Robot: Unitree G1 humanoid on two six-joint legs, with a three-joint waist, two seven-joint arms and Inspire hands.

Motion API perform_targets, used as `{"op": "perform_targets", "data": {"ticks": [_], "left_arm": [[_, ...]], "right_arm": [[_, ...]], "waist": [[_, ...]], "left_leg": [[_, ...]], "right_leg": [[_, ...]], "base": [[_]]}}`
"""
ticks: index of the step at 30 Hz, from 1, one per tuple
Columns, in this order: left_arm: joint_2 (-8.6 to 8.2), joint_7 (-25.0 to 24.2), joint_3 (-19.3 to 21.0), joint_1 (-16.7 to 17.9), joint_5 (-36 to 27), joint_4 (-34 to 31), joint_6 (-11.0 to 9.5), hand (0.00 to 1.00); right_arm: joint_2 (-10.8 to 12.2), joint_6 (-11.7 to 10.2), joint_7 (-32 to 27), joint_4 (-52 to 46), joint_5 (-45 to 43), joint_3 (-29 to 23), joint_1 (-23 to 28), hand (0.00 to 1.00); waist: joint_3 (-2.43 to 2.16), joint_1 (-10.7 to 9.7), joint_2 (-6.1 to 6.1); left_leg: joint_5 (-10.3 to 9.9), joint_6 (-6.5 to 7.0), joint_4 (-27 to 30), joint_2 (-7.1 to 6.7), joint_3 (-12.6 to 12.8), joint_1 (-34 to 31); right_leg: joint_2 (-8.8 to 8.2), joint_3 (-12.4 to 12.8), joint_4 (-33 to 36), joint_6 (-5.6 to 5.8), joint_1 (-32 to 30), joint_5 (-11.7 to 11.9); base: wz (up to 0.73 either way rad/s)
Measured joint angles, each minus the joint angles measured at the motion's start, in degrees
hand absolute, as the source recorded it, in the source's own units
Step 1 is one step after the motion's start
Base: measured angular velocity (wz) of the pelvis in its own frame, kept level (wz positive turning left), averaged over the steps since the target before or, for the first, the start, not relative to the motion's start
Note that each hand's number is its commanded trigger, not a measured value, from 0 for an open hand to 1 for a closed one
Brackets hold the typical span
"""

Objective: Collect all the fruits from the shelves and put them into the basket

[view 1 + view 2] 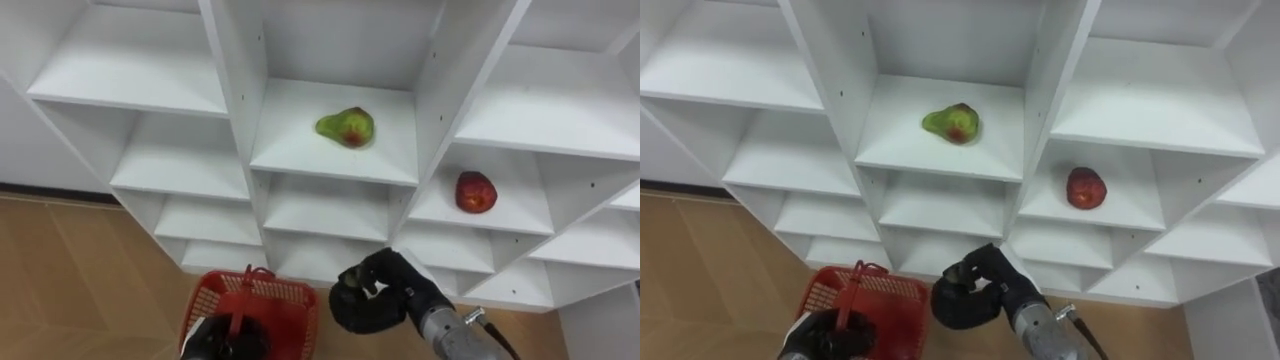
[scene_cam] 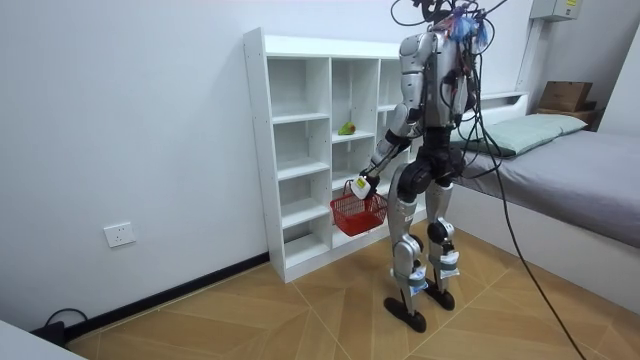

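A humanoid robot stands facing a white closet [image 1: 235, 60] of open shelves. A green pear [image 1: 346, 127] with a red blush lies on a shelf in the middle column. A red apple [image 1: 476, 192] lies in the column to the robot's right, one shelf lower. The left robot hand [image 1: 212, 345] is clasped round the handle of a red basket [image 1: 290, 300] hanging low before the closet. The right robot hand [image 1: 368, 295] is clenched on a small olive-green thing, below both fruits. Both fruits are on their shelves, so collecting seems barely begun. Next, the right robot hand would likely move over the basket and let go of what it holds.
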Motion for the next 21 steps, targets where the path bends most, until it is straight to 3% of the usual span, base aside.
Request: {"op": "perform_targets", "data": {"ticks": [9,21], "left_arm": [[0.21,-1.4,-2.39,-1.08,0.07,-1.65,-0.85,1.0],[0.22,-5.2,-3.01,-1.51,1.56,-1.66,-1.07,1.0]], "right_arm": [[0.01,-1.17,-0.46,4.17,-4.53,2.3,-3.25,1.0],[0.17,-1.17,-0.43,9.33,-7.02,4.16,-5.36,1.0]], "waist": [[0.43,0.14,0.67],[0.29,0.22,1.19]], "left_leg": [[0.16,0.28,0.12,-0.36,-0.05,-0.67],[0.2,0.28,0.84,-0.39,-0.59,-2.63]], "right_leg": [[-0.35,-0.24,0.06,0.02,-0.3,0.0],[-0.42,-1.62,0.06,0.02,-1.47,0.0]], "base": [[0.0],[0.07]]}}
